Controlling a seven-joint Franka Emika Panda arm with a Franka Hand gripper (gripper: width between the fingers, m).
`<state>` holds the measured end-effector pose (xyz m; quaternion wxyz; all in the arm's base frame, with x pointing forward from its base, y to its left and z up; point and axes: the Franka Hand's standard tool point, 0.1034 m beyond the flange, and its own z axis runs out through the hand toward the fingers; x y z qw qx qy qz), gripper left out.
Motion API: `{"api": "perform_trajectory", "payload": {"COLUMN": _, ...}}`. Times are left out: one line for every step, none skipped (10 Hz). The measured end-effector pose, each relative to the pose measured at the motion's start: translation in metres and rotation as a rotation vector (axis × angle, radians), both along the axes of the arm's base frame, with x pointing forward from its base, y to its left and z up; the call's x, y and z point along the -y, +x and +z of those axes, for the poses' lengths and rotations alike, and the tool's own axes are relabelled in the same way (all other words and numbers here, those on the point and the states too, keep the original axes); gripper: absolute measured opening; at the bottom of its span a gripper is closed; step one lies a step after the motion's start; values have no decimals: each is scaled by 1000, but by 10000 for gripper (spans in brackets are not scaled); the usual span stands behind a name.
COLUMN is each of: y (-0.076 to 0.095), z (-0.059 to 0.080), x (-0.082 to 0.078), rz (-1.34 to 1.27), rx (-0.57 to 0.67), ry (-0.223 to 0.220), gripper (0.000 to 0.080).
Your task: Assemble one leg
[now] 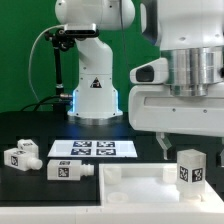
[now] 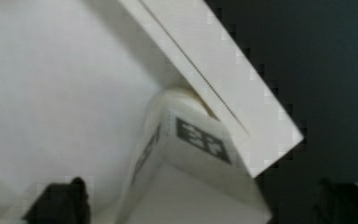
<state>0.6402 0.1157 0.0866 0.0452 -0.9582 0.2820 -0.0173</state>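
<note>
One leg (image 1: 190, 168) stands upright on the white square panel (image 1: 135, 185) at the exterior view's right, with a tag on its side. My gripper (image 1: 188, 146) hangs just above it, jaws wide apart, one finger (image 1: 163, 146) beside the leg. In the wrist view the leg (image 2: 197, 145) lies between the two dark fingertips (image 2: 60, 200), which are apart from it, with the panel (image 2: 51, 90) beneath. Three more legs lie on the black table at the exterior view's left, two (image 1: 20, 156) further out and one (image 1: 70, 170) nearer the panel.
The marker board (image 1: 92, 148) lies flat in the middle of the table. The robot base (image 1: 95, 90) stands behind it with a cable at its side. The panel's raised rim (image 1: 110, 172) runs near the closer lying leg.
</note>
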Motion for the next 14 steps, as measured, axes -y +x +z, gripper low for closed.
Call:
{"api": "perform_trajectory", "payload": {"y": 0, "z": -1, "x": 1, "rz": 60, "rx": 4, "ry": -5, "gripper": 639}}
{"api": "perform_trajectory", "payload": {"y": 0, "z": -1, "x": 2, "rz": 119, "rx": 8, "ry": -10, "gripper": 648}}
{"api": "perform_trajectory", "payload": {"y": 0, "z": -1, "x": 3, "rz": 203, "rx": 14, "ry": -15, "gripper": 648}}
{"api": "perform_trajectory", "payload": {"y": -1, "z": -2, "x": 3, "rz": 318, "rx": 20, "ry": -30, "gripper": 648}}
{"api": "perform_trajectory", "payload": {"y": -1, "z": -3, "x": 2, "rz": 523, "rx": 31, "ry": -55, "gripper": 648}}
{"api": "perform_trajectory", "payload": {"y": 1, "z": -3, "x": 6, "rz": 604, "rx": 40, "ry": -60, "gripper": 648}}
{"api": "perform_trajectory", "payload": {"y": 0, "z": -3, "x": 6, "rz": 572, "rx": 38, "ry": -58, "gripper": 648}}
{"api": "perform_trajectory", "payload": {"y": 0, "z": -3, "x": 6, "rz": 556, "rx": 37, "ry": -58, "gripper": 559}}
{"api": "perform_trajectory", "payload": {"y": 0, "z": -3, "x": 6, "rz": 527, "rx": 35, "ry": -55, "gripper": 375}}
{"api": "perform_trajectory", "payload": {"y": 0, "z": -3, "x": 6, "rz": 454, "rx": 31, "ry": -50, "gripper": 375}}
{"api": "perform_trajectory", "payload": {"y": 0, "z": -3, "x": 5, "rz": 373, "rx": 25, "ry": -45, "gripper": 285}}
{"api": "perform_trajectory", "payload": {"y": 0, "z": -3, "x": 5, "rz": 315, "rx": 21, "ry": -41, "gripper": 285}}
{"api": "perform_trajectory", "payload": {"y": 0, "z": -4, "x": 6, "rz": 264, "rx": 18, "ry": -38, "gripper": 285}}
{"api": "perform_trajectory", "payload": {"y": 1, "z": -4, "x": 6, "rz": 166, "rx": 13, "ry": -33, "gripper": 285}}
